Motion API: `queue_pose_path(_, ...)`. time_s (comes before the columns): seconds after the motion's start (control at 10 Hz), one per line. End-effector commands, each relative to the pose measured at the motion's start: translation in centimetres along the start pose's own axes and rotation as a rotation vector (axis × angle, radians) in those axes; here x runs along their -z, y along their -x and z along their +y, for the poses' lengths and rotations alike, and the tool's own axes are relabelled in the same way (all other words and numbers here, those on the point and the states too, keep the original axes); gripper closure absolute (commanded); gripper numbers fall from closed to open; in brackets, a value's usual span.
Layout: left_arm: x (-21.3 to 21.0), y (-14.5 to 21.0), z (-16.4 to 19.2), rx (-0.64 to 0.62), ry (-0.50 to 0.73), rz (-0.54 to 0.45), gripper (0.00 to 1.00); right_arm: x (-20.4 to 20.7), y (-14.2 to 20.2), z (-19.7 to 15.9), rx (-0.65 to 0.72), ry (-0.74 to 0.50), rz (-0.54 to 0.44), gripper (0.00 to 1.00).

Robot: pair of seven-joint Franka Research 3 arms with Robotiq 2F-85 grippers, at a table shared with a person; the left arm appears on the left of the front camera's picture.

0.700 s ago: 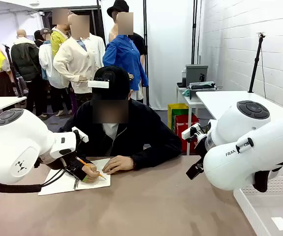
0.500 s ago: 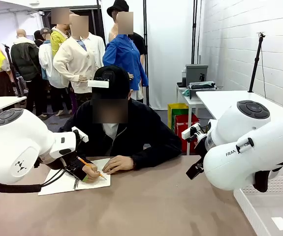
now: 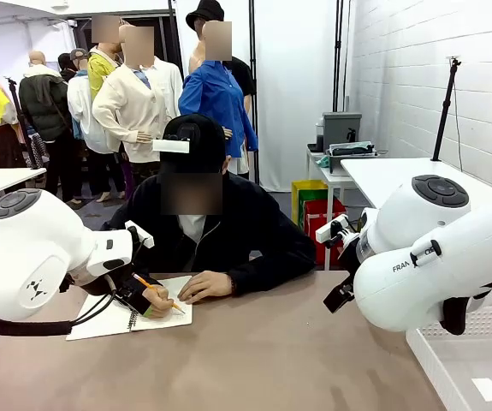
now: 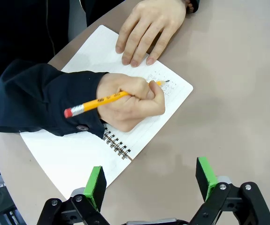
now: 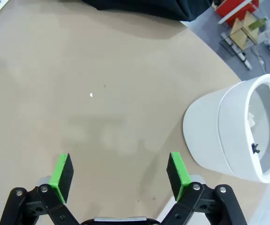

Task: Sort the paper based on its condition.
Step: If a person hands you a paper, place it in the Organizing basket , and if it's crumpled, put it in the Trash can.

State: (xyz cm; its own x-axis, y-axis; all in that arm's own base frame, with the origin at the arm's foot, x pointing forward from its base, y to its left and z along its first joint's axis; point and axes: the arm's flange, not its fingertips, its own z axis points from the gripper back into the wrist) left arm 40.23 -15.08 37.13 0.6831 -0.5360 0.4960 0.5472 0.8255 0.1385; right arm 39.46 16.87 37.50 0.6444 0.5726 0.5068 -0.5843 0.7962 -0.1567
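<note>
Nothing has moved: the person's hand [image 4: 130, 101] still writes in the white spiral-bound notebook [image 4: 69, 159] at the tabletop's far-left edge. Sorting waits, our left gripper [image 4: 151, 180] and right gripper [image 5: 120, 173] spread wide, empty.

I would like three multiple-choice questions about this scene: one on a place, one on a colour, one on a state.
1. Where does the person's free hand rest?
A) on the notebook
B) in a basket
C) on a bin

2. What colour is the pencil?
A) blue
B) yellow
C) green

3. How is the left claw?
A) shut on the pencil
B) shut on the notebook
C) open

Answers:
1 A, the hand lies flat on the open page.
2 B, its shaft is yellow.
3 C, its green pads stand wide apart with nothing between them.
</note>
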Motion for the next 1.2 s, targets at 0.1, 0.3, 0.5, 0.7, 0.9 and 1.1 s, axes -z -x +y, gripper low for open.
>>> queue_pose_path(0.1,0.0,0.0,0.0,-0.001,0.000,0.000,0.00,0.0,0.0,0.0,0.000,0.000,0.000,0.00)
queue_pose_path(0.3,0.0,0.0,0.0,-0.001,0.000,0.000,0.00,0.0,0.0,0.0,0.000,0.000,0.000,0.00)
queue_pose_path(0.5,0.0,0.0,0.0,-0.001,0.000,0.000,0.00,0.0,0.0,0.0,0.000,0.000,0.000,0.00)
queue_pose_path(0.7,0.0,0.0,0.0,-0.001,0.000,0.000,0.00,0.0,0.0,0.0,0.000,0.000,0.000,0.00)
queue_pose_path(0.9,0.0,0.0,0.0,-0.001,0.000,0.000,0.00,0.0,0.0,0.0,0.000,0.000,0.000,0.00)
queue_pose_path(1.1,-1.0,-0.2,-0.2,-0.013,0.032,-0.008,0.00,-0.7,-0.3,1.3,0.029,-0.050,0.008,0.00)
